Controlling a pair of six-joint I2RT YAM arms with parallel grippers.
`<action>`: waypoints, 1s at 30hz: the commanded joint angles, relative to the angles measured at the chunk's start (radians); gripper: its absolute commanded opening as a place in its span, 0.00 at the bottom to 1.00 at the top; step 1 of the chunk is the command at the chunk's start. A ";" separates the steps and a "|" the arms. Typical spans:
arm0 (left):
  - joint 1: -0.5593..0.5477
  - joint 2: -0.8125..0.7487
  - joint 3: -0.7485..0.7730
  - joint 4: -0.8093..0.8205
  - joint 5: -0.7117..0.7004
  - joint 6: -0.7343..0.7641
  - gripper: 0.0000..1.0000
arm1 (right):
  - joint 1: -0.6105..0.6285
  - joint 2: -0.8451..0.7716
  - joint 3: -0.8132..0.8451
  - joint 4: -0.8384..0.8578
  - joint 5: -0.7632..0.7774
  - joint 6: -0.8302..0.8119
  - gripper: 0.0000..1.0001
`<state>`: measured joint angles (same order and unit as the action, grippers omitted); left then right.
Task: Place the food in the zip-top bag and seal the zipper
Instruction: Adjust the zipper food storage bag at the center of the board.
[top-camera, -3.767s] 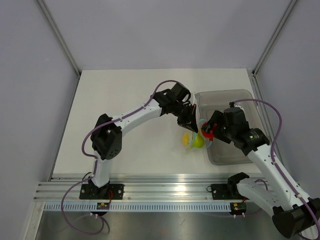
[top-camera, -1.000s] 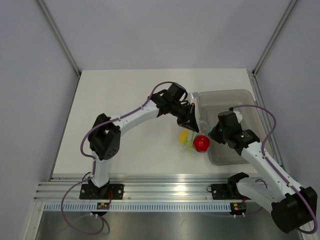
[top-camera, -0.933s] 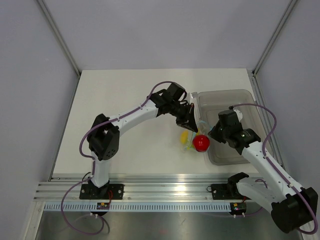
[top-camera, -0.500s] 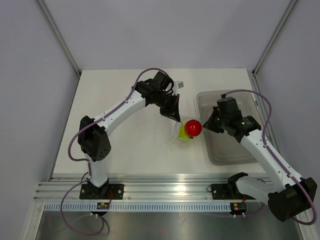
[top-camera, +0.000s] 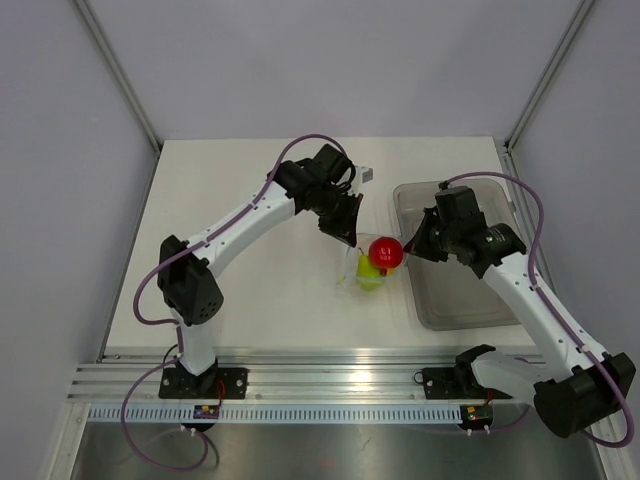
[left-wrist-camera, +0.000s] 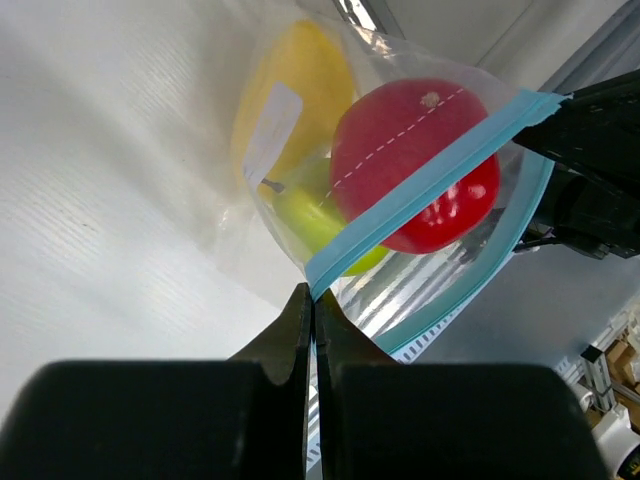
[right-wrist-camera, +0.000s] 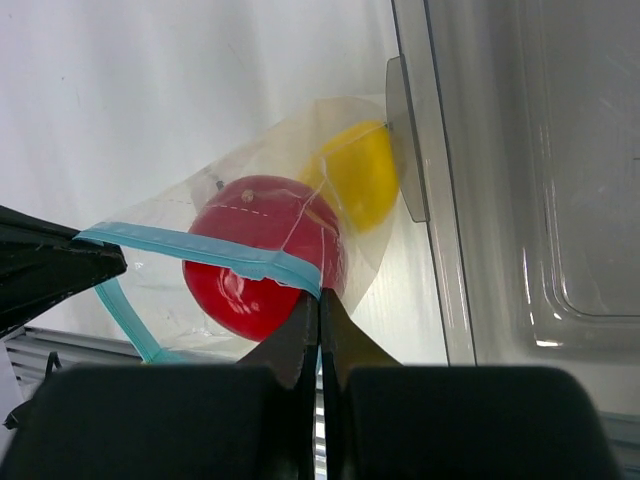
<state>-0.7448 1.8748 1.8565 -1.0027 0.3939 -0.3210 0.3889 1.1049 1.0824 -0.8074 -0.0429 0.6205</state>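
Note:
The clear zip-top bag (top-camera: 358, 272) hangs stretched between my two grippers, left of the bin. My left gripper (top-camera: 350, 240) (left-wrist-camera: 311, 291) is shut on one end of the light-blue zipper (left-wrist-camera: 420, 185). My right gripper (top-camera: 408, 254) (right-wrist-camera: 319, 296) is shut on the other end of the zipper (right-wrist-camera: 190, 250). The red fruit (top-camera: 386, 252) (left-wrist-camera: 415, 150) (right-wrist-camera: 262, 208) sits in the bag's mouth between the two parted strips. Deeper in the bag lie the yellow fruit (left-wrist-camera: 297, 85) (right-wrist-camera: 360, 175) and the yellow-green fruit (top-camera: 368, 276) (left-wrist-camera: 318, 215).
The grey translucent bin (top-camera: 462, 300) (right-wrist-camera: 520, 180) stands just right of the bag, under my right arm. White tabletop (top-camera: 250, 200) stretches left and behind, with enclosure walls on both sides.
Over the last second both grippers carried the bag up and left, away from the bin's front corner. The left arm swung back and left. Both grips held throughout.

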 joint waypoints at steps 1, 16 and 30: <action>0.004 0.004 0.044 -0.016 -0.058 0.034 0.00 | -0.005 0.035 0.033 -0.032 0.037 -0.034 0.00; -0.008 0.010 -0.006 0.065 0.074 0.003 0.00 | -0.002 0.048 0.058 -0.001 0.020 -0.021 0.00; -0.004 -0.158 -0.039 0.078 -0.027 0.127 0.69 | -0.002 0.050 -0.001 0.075 -0.047 0.050 0.00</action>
<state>-0.7498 1.8637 1.8095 -0.9596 0.4236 -0.2665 0.3889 1.1694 1.0519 -0.7940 -0.0494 0.6308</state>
